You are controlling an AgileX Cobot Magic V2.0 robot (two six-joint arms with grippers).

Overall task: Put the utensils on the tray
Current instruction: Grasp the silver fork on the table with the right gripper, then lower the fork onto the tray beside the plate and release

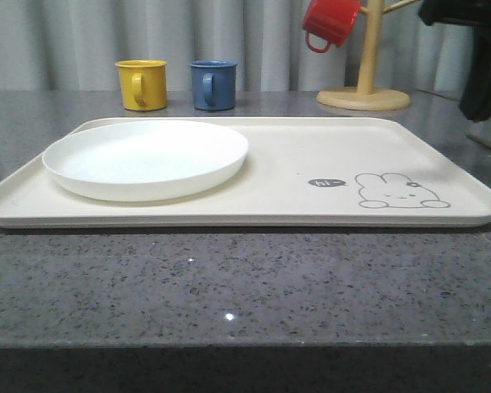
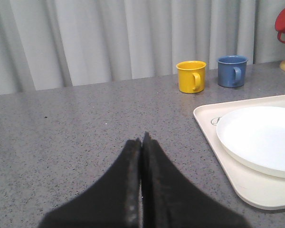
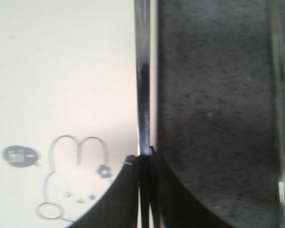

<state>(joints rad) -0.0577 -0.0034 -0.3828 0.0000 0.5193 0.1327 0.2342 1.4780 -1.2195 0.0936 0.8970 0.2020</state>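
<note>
The cream tray [image 1: 311,155] with its rabbit drawing [image 1: 401,191] lies across the middle of the grey table. My right gripper [image 3: 143,159] is shut on a slim shiny metal utensil [image 3: 142,71]. The utensil runs straight out from the jaws above the tray's [image 3: 61,71] right edge, beside the rabbit [image 3: 76,180]. Its kind is hidden. In the front view my right arm [image 1: 479,74] is a dark mass at the top right. My left gripper [image 2: 142,141] is shut on nothing, over bare table left of the tray [image 2: 256,187].
A round white plate [image 1: 147,155] sits on the tray's left half. Behind the tray stand a yellow mug [image 1: 141,84] and a blue mug [image 1: 213,84]. A red mug [image 1: 329,22] hangs on a wooden mug tree [image 1: 367,57]. A blurred shiny strip [image 3: 280,118] lies on the table right of the tray.
</note>
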